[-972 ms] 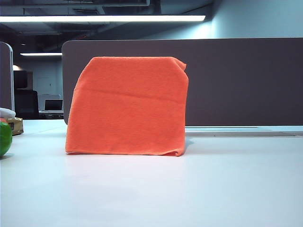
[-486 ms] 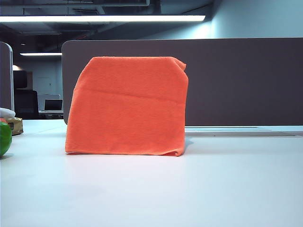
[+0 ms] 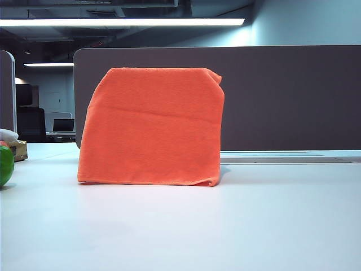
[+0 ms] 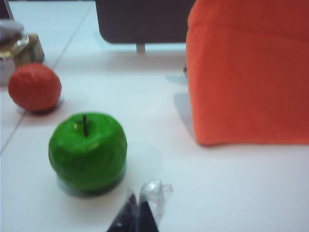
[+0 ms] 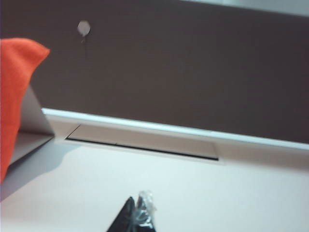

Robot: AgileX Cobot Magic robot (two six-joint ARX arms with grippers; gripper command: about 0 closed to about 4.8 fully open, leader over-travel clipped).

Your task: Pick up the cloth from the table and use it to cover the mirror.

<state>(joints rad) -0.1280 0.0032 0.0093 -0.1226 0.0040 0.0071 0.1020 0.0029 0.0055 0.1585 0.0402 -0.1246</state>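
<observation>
Cloth draped over upright mirror; both grippers closed and empty.

No legible writing or labels appear in any view. The left gripper [image 4: 137, 212], fingertips pressed together, holds nothing and hovers near a green apple [image 4: 88, 151]. The right gripper [image 5: 136, 216], likewise clamped shut and empty, hovers over the table [image 3: 225, 226]. The cloth [image 3: 151, 127] hangs over the mirror [image 5: 30, 126], whose back edge shows beside the cloth in the right wrist view, before the divider panel [image 3: 287, 96].

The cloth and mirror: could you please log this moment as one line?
cloth: draped over mirror, hiding it | left gripper: shut, empty, near green apple | right gripper: shut, empty, above table
</observation>
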